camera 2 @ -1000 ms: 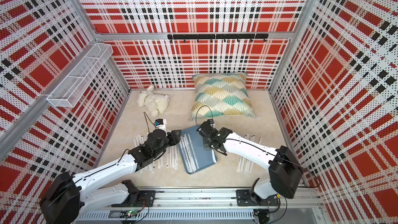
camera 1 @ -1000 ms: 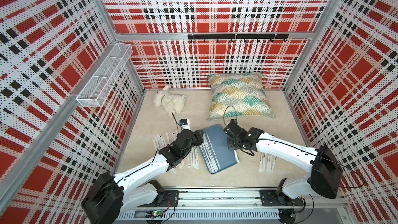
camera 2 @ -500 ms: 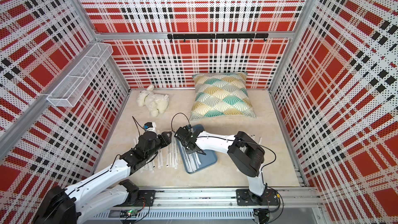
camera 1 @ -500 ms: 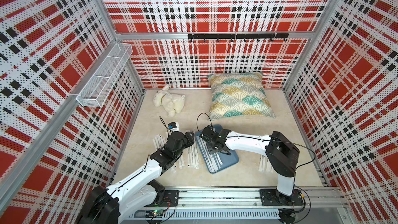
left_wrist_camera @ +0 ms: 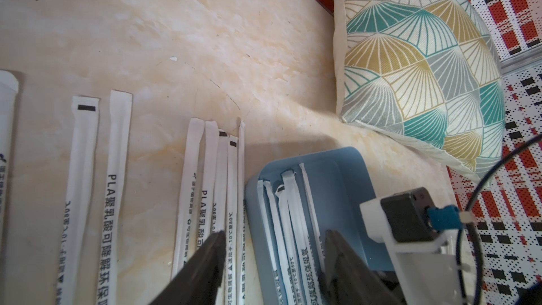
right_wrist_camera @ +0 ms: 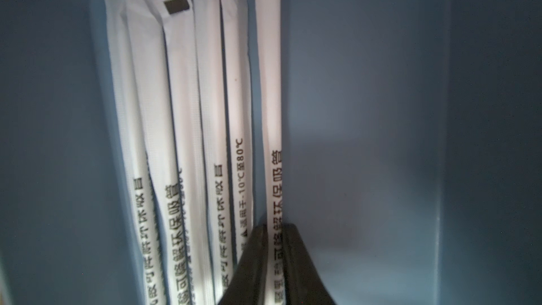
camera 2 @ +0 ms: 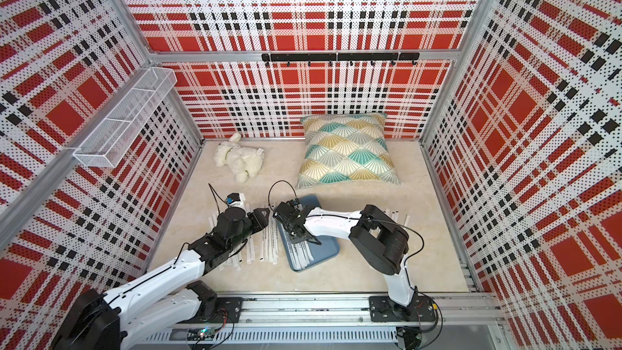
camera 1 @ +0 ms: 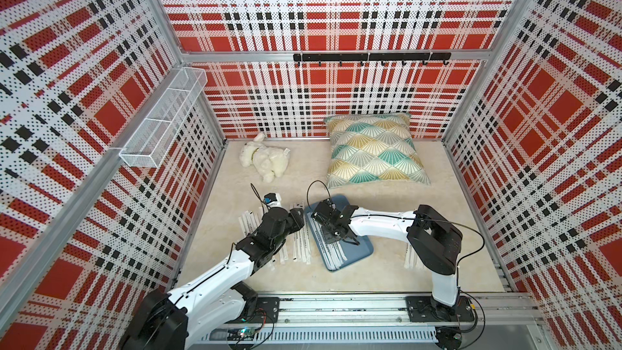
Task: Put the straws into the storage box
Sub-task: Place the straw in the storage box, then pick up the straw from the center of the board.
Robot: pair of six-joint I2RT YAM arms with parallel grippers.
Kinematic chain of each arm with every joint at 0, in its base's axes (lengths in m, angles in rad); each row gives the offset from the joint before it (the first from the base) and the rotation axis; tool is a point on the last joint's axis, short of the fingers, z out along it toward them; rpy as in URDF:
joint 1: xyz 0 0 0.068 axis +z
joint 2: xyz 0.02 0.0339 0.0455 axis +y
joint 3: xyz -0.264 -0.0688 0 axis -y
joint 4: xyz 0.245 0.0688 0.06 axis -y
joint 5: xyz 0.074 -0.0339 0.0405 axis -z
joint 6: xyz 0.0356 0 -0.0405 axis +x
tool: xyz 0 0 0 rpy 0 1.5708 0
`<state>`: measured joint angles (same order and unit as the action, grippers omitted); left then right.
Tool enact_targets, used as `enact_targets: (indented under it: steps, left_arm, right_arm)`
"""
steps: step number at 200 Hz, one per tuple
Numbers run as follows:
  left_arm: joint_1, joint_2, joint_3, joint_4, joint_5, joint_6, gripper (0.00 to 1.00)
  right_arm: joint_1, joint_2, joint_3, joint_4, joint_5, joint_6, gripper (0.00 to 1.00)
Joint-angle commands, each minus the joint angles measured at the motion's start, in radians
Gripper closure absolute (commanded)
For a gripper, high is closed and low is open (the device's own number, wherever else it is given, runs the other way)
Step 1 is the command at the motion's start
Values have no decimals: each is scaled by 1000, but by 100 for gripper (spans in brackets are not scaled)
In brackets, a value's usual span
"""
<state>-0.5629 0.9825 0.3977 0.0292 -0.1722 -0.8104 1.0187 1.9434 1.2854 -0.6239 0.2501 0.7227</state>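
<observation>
On the table (camera 1: 387, 277), the storage box (camera 1: 358, 254) holds a row of straws (right_wrist_camera: 179, 112) along its left wall. The right gripper (right_wrist_camera: 274, 230) sits low over them, jaws nearly closed around 1 straw; whether they pinch it cannot be told. Just left, the left gripper (left_wrist_camera: 272, 259) hangs empty, jaws well apart, over the box's edge and the loose straws (left_wrist_camera: 117, 171).

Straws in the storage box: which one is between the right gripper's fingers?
The straw at the row's edge, beside the bare floor of the storage box; the right gripper's jaws are around it alone.
</observation>
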Motion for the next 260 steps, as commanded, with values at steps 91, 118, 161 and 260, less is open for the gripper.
enact_targets:
  steps: [91, 118, 161, 260]
  left_arm:
    - [-107, 68, 142, 11, -105, 73, 41]
    - [-291, 240, 283, 5, -180, 119, 41]
    - [-488, 535, 459, 62, -98, 146, 40]
    - [-519, 668, 522, 60, -17, 171, 39]
  right_arm:
    - [-106, -340, -114, -155, 32, 29, 71]
    - [-270, -511, -326, -147, 36, 49, 72]
    - [-582, -715, -583, -86, -21, -15, 76]
    - [-660, -633, -690, 28, -36, -18, 79]
